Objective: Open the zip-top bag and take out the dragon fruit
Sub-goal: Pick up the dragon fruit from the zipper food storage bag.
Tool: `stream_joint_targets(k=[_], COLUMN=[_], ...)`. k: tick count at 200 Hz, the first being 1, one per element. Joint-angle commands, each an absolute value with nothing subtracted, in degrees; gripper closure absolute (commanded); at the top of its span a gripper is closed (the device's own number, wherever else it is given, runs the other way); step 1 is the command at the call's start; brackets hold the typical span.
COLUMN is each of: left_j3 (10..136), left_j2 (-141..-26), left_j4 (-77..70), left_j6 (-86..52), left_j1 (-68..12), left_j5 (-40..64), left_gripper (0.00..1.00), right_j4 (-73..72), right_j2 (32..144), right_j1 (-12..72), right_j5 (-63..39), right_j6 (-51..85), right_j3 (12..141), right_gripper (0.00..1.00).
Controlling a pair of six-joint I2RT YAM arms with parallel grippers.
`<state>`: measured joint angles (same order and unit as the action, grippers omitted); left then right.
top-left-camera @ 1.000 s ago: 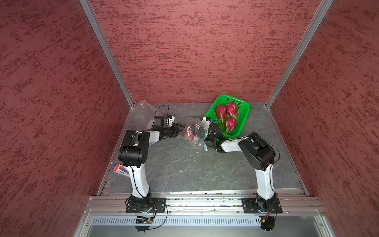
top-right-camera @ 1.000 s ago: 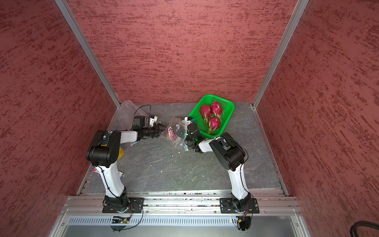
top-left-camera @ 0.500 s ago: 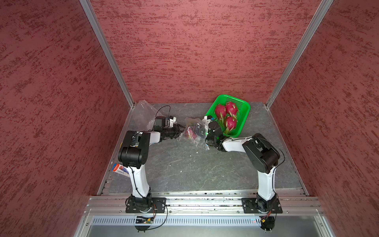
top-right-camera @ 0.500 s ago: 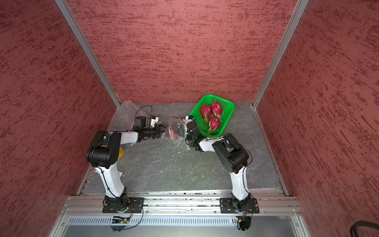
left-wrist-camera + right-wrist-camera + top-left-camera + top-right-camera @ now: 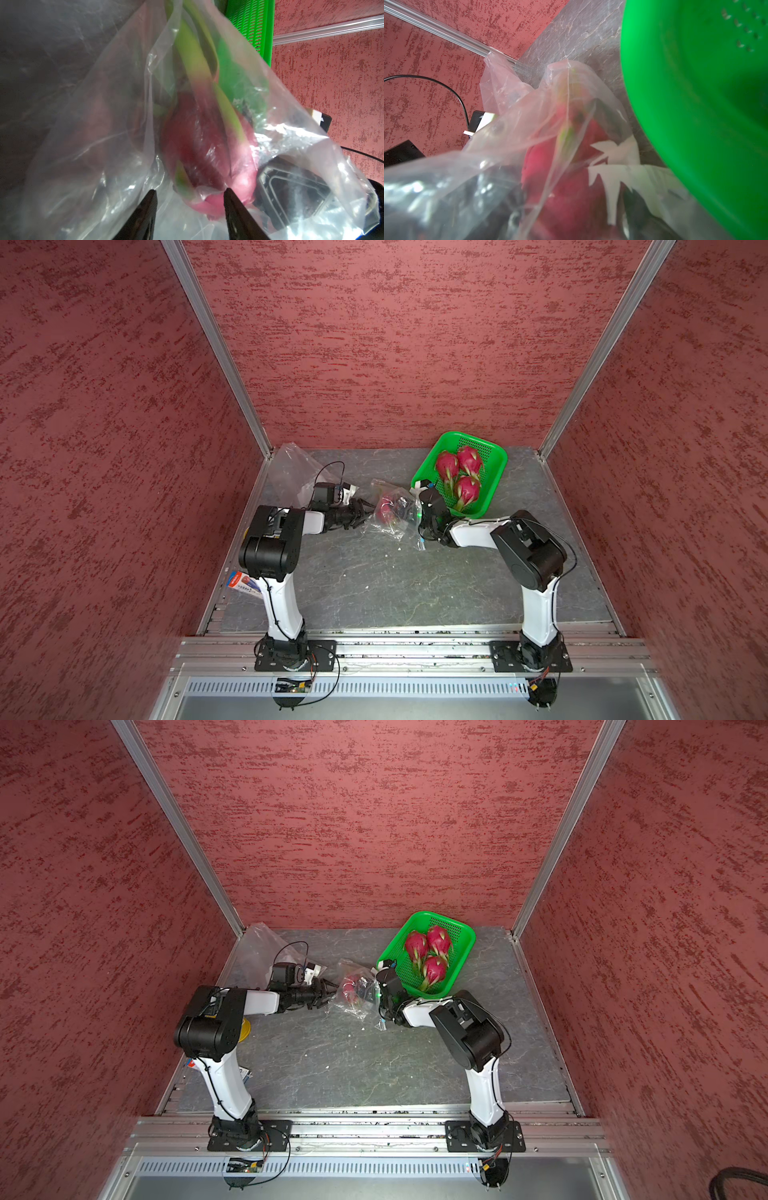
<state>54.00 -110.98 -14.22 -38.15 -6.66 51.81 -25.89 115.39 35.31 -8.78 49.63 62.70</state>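
Dragon fruit (image 5: 384, 511) — one magenta piece with green scales — lies inside the clear zip-top bag (image 5: 398, 494). The bag sits crumpled on the grey tabletop (image 5: 395, 585) toward its far edge, about midway between the side edges and just beside the green basket (image 5: 495, 460). That basket stands near the far right corner and holds three more dragon fruits (image 5: 467, 489), packed close together. Both arms reach in low from opposite sides of the bag. The left gripper (image 5: 362, 511) meets the bag's left side. In the left wrist view its two black fingers (image 5: 143, 218) stand apart, with the film and the end of the fruit in the gap. Clear space shows between one finger and the fruit — nothing looks clamped. The right gripper (image 5: 409, 510) is at the bag's right side, next to the basket's near rim. In the right wrist view only dark shapes show through the glossy plastic, so I cannot tell whether its fingers are spread or pressed on anything. A second clear bag (image 5: 291, 468) lies in the far left corner, and a small blue-and-red packet (image 5: 243, 583) sits by the left edge beneath the left arm.
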Motion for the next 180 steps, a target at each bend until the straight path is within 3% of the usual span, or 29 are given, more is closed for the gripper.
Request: stream_joint_targets(k=[1,129,180], left_j3=[53.9,56.3,55.5], left_j2=[-112.0,-114.4,-111.5], left_j4=[-15.9,-16.3,-15.5], left_j6=[-38.7,-39.6,-39.9], left_j1=[-7.6,-10.8,-8.9], left_j5=[52.1,53.2,53.9], left_gripper=[0.47,0.46,0.46], right_j4=[-22.7,-24.8,-29.8], right_j2=[118.7,126.4,124.8], right_j1=[36.0,37.5,37.0], right_j5=[-8.6,-12.8,-13.0], right_j6=[48.2,50.4,52.0], right_j3=[64.6,69.7,66.4], right_gripper=[0.24,0.15,0.24])
